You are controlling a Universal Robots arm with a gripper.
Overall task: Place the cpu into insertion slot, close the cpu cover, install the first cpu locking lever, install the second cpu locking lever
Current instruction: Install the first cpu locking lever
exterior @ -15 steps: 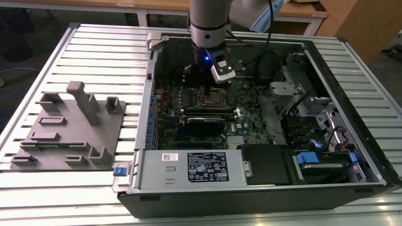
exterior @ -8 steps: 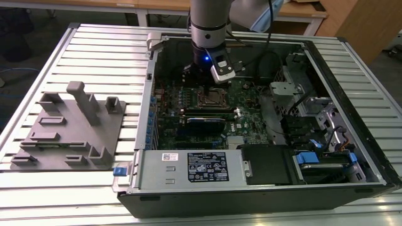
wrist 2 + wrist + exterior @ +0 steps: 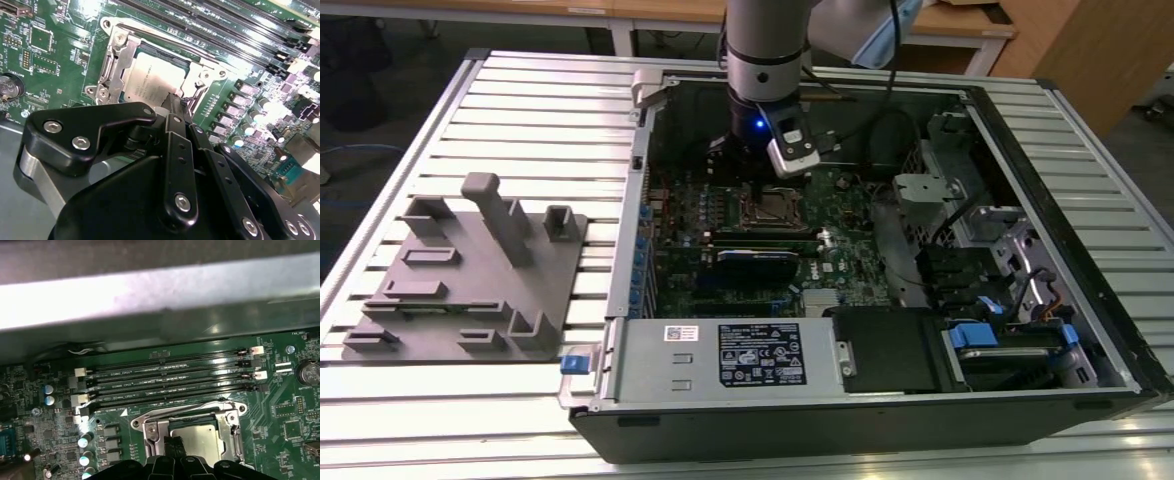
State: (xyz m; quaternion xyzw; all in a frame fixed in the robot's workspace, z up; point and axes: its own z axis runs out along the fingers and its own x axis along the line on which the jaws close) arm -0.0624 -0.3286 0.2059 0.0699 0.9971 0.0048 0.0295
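Observation:
The cpu (image 3: 150, 80) lies flat in the insertion slot (image 3: 767, 208), its silvery top showing in both wrist views (image 3: 201, 439). The cpu cover (image 3: 116, 67) lies down around the chip as a silvery frame (image 3: 154, 432). A thin metal locking lever (image 3: 165, 41) runs along one side of the socket (image 3: 185, 407). My gripper (image 3: 174, 106) hangs just above the socket's edge, with its black fingers closed together, and its tip (image 3: 174, 445) sits over the rim of the chip. In the exterior view the gripper (image 3: 767, 165) is inside the case, above the socket.
The green motherboard (image 3: 834, 250) sits in an open computer case (image 3: 1067, 250) on a slatted table. Long memory slots (image 3: 170, 372) run beside the socket, and a case wall (image 3: 150, 295) rises behind them. A grey fixture (image 3: 467, 270) stands at the exterior view's left.

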